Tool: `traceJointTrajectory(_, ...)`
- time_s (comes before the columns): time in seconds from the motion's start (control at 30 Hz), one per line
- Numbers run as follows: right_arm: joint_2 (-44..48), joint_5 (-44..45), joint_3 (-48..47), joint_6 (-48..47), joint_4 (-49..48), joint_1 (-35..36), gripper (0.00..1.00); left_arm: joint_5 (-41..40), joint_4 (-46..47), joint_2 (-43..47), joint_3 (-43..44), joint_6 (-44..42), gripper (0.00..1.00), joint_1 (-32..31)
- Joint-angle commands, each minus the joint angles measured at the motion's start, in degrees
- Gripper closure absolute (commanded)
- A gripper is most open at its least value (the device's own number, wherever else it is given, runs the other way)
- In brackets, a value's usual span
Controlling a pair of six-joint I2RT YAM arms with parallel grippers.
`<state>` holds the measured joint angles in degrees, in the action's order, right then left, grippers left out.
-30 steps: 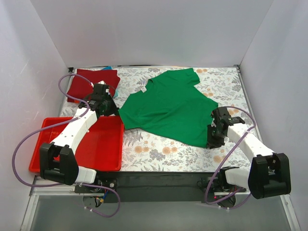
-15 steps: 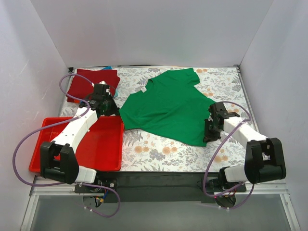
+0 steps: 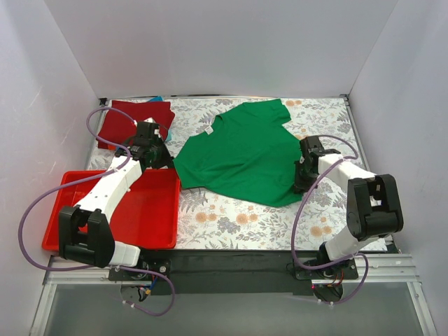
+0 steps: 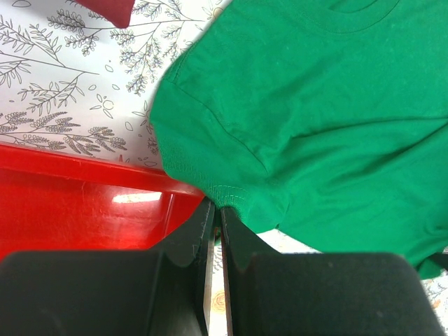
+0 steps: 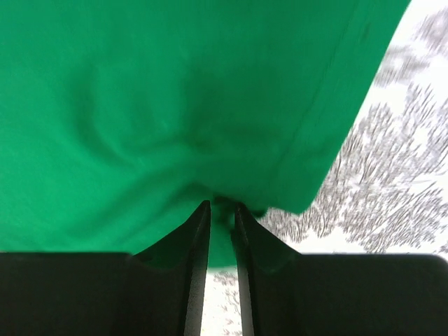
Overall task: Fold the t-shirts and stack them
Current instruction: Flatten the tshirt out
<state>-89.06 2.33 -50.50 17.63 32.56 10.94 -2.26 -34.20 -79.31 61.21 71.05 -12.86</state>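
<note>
The green t-shirt (image 3: 241,154) lies spread on the flowered table, collar toward the back left. My left gripper (image 3: 162,159) is shut on its left sleeve hem (image 4: 225,197), just past the tray's far corner. My right gripper (image 3: 299,183) is shut on the shirt's lower right edge (image 5: 222,204), with cloth pinched between the fingers. The dark red t-shirt (image 3: 133,122) lies folded at the back left, its corner also in the left wrist view (image 4: 108,8). A teal edge (image 3: 155,99) shows behind it.
A red plastic tray (image 3: 70,183) sits at the front left, under my left arm, and fills the lower left of the left wrist view (image 4: 77,210). White walls close the table on three sides.
My right gripper has moved back and left with the green shirt's lower right corner, drawing that edge inward. The left arm has stayed in place.
</note>
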Motion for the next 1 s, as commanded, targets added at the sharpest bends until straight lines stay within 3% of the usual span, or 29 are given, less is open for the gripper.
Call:
traceJointTrajectory(0.0,-0.95,2.33,-6.44,-0.67,-0.48,-0.04,0.73,0.59,0.71,0.73,0.05,-0.82,1.00,0.29)
traceJointTrajectory(0.23,5.20,1.81,-8.48,-0.58,2.95,-0.13,0.66,-0.46,0.62,1.17,-0.91,-1.09,1.00,0.29)
traceJointTrajectory(0.5,13.54,-1.98,5.30,2.06,5.33,-0.04,0.65,-0.02,1.24,0.47,-1.27,-1.00,1.00,0.29)
traceJointTrajectory(0.73,14.96,-1.36,12.26,3.20,4.62,-0.04,0.65,1.03,1.85,-0.67,-0.83,-0.73,1.00,0.29)
traceJointTrajectory(0.97,12.59,-1.62,12.09,3.20,2.25,0.05,0.65,0.68,1.67,-0.41,-0.65,-0.91,1.00,0.29)
